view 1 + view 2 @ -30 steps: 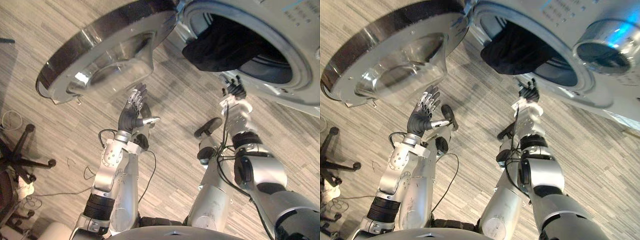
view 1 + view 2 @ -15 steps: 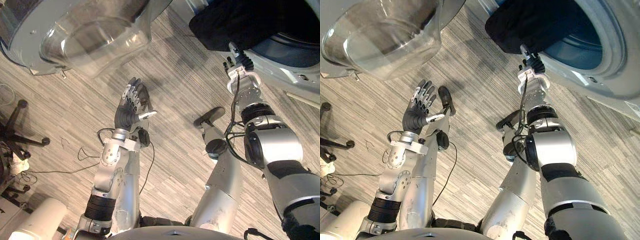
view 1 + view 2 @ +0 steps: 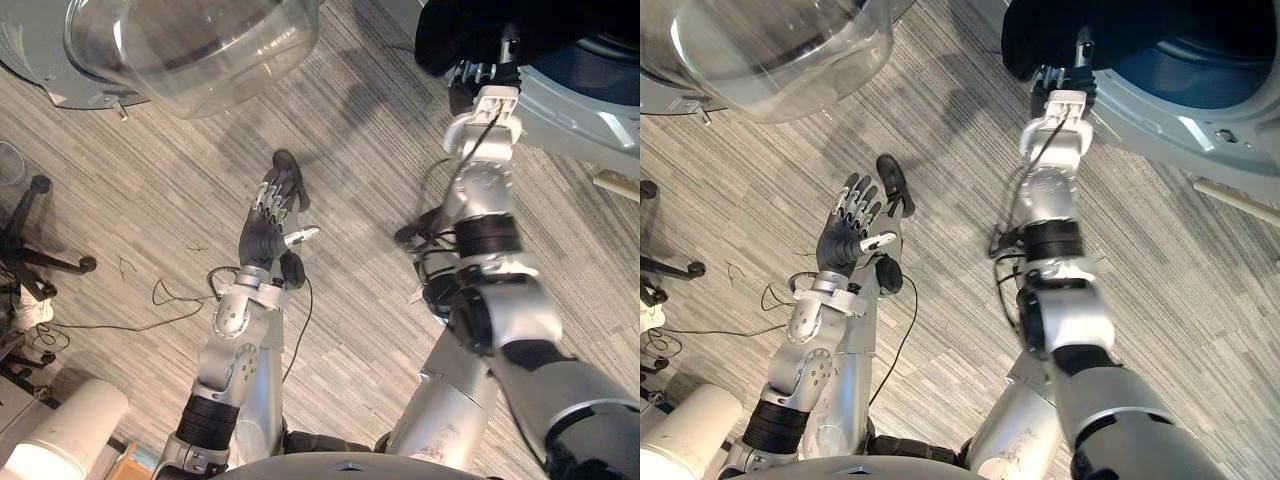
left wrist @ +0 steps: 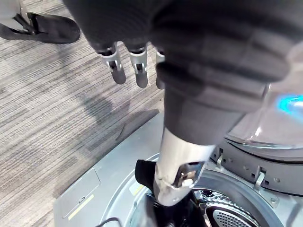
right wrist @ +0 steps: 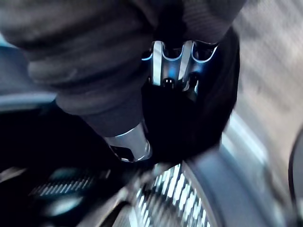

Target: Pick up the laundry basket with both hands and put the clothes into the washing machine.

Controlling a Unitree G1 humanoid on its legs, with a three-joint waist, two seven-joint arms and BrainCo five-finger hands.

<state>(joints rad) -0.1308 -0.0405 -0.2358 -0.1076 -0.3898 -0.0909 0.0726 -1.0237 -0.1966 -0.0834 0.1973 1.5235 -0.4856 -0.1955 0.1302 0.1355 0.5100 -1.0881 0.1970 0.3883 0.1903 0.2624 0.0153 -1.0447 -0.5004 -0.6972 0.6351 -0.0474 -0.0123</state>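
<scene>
At the far left edge stands the base of an office chair [image 3: 30,240], and across the upper left swings the open door [image 3: 190,50] of the washing machine, its clear bowl hanging over the wood-look floor [image 3: 350,150]. Just left of centre the left hand [image 3: 268,222] is raised on a bent arm, spread flat with straight fingers [image 3: 277,190], holding nothing and well apart from the load. In the upper right, the right arm is stretched nearly straight up the frame, and the right hand [image 3: 1065,80] is buried against the dark clothes [image 3: 450,35]; whether it is spread or gripping the cloth I cannot tell. The clothes bulge out over the lower lip of the washing machine [image 3: 590,110], the bundle lying across the mouth, with the drum beyond it, up and to the right of the hand. The right hand is plainly the nearer one, so the coming move is probably to close that hand on the cloth and pull back out of the drum.
</scene>
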